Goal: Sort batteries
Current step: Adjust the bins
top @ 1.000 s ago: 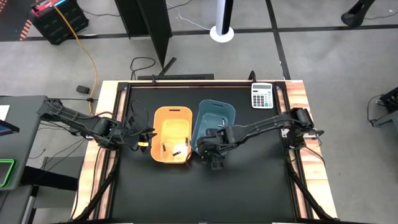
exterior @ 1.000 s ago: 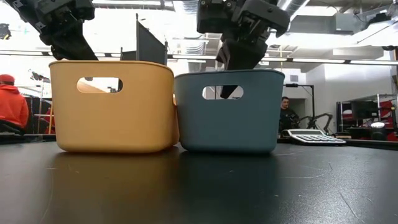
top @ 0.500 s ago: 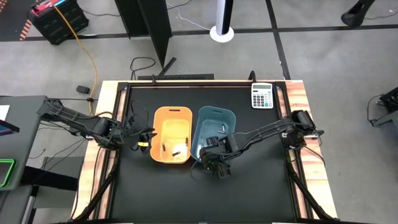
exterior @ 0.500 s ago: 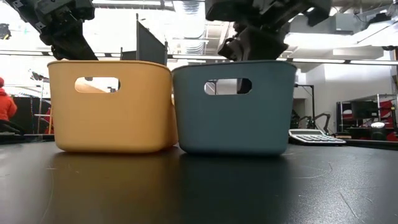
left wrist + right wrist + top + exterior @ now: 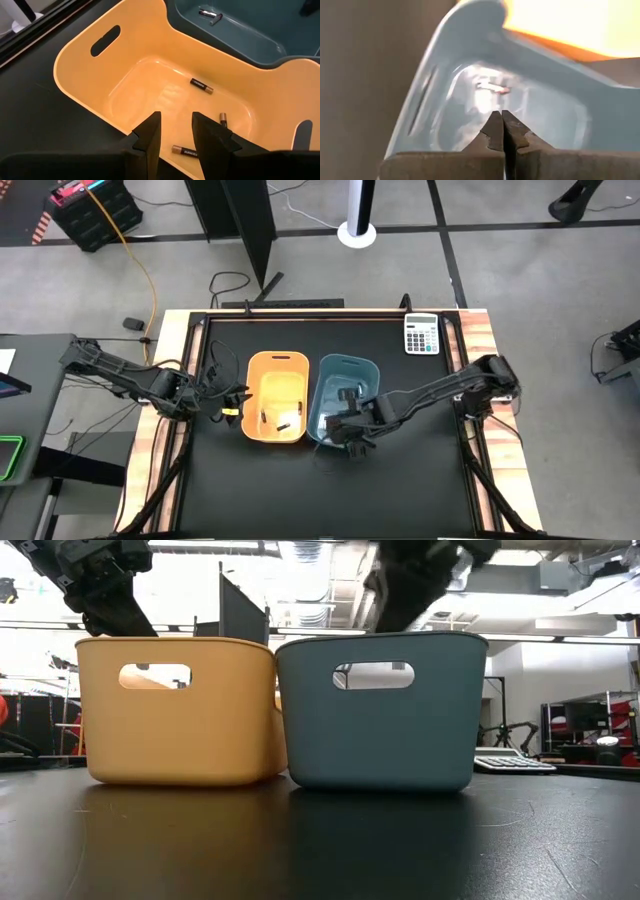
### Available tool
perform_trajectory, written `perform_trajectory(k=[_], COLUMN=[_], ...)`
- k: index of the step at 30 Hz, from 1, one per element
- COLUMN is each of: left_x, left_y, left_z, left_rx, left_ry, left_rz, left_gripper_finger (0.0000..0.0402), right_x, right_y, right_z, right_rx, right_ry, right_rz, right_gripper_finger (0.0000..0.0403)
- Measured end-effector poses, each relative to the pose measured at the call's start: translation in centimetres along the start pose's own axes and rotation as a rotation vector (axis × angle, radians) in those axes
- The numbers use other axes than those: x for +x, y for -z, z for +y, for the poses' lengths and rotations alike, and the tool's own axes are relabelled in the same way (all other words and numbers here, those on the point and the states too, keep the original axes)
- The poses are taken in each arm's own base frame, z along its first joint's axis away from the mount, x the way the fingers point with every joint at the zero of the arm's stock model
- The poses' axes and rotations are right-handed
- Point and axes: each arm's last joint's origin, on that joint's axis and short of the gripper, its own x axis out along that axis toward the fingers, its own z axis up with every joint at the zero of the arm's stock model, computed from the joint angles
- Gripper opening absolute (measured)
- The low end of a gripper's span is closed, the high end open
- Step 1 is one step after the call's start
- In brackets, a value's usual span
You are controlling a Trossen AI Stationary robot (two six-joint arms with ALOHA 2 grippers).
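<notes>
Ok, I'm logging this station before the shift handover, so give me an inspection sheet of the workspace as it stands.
Surface: black table top, wooden edges.
Job's things: three dark batteries in the orange bin; at least two silvery batteries in the blue bin. Bins side by side.
Clutter: calculator at the far right corner.
Grippers: left gripper open, beside the orange bin's outer edge; right gripper shut, empty, at the blue bin's near rim.
Cables: orange cable and black cable on the floor.
Surroundings: grey floor, white post base.

orange bin (image 5: 274, 409), blue bin (image 5: 341, 395), black table (image 5: 400, 480)
</notes>
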Motion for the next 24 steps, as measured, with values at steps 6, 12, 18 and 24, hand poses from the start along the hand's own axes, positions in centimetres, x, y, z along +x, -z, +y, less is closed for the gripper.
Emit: perform_trajectory(k=[6, 12, 18, 24], left_x=[0.0, 0.0, 0.0, 0.0], left_y=[0.0, 0.0, 0.0, -0.1], left_z=[0.0, 0.0, 0.0, -0.1], left_rx=[-0.002, 0.001, 0.009, 0.007], left_ry=[0.000, 0.000, 0.000, 0.005], left_rz=[0.000, 0.000, -0.001, -0.007], left_gripper_finger=[0.0104, 0.0104, 0.0104, 0.0104], right_x=[-5.1, -7.1, -6.7, -4.8], right_y=[0.5, 4.6, 10.5, 14.2], right_z=[-1.6, -2.0, -1.4, -1.9], right_rx=[0.138, 0.332, 0.596, 0.805], right_ry=[0.153, 0.262, 0.337, 0.417], right_rz=[-0.120, -0.150, -0.182, -0.175], right_gripper_finger=[0.0003, 0.0001, 0.0001, 0.0000])
